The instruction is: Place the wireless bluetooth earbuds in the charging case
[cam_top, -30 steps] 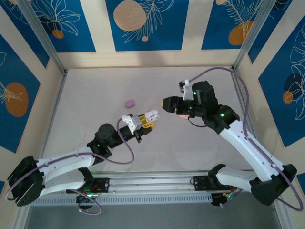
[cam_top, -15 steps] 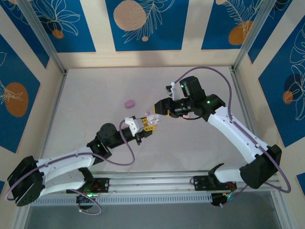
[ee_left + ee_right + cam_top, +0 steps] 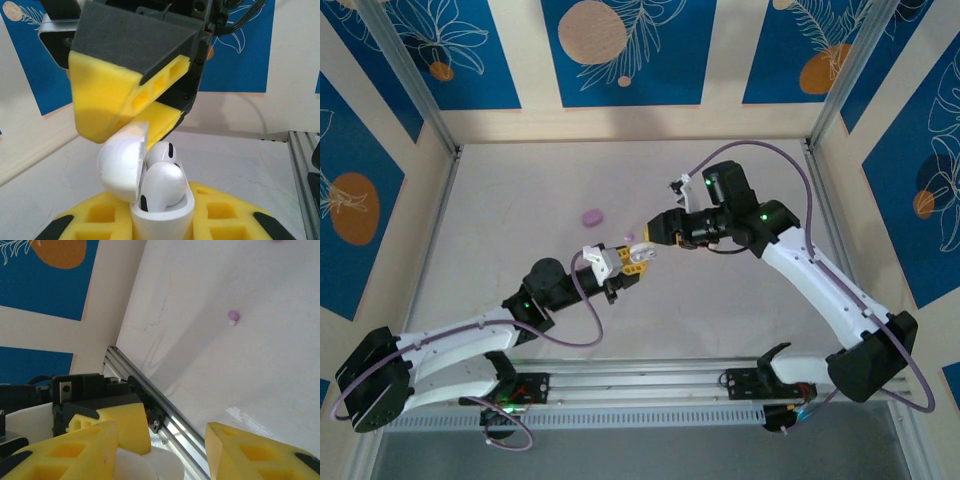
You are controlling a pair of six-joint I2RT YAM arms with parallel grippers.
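White charging case (image 3: pixel 162 222) open, two earbuds (image 3: pixel 161 182) inside | left hand (image 3: pixel 635 256) grasping case | right hand (image 3: pixel 165 450) released, just above

Beige walls (image 3: pixel 515 60) carrying blue panels (image 3: pixel 670 60) printed with white leaves and orange discs enclose a pale grey tabletop (image 3: pixel 520 180). Aluminium posts (image 3: pixel 411 80) stand at the far corners, a rail (image 3: pixel 650 385) along the near edge.

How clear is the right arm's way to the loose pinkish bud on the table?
Probably clear. The bud lies on bare table just past the open right tool, nothing between them; the left tool, gripping the white case, sits close by.
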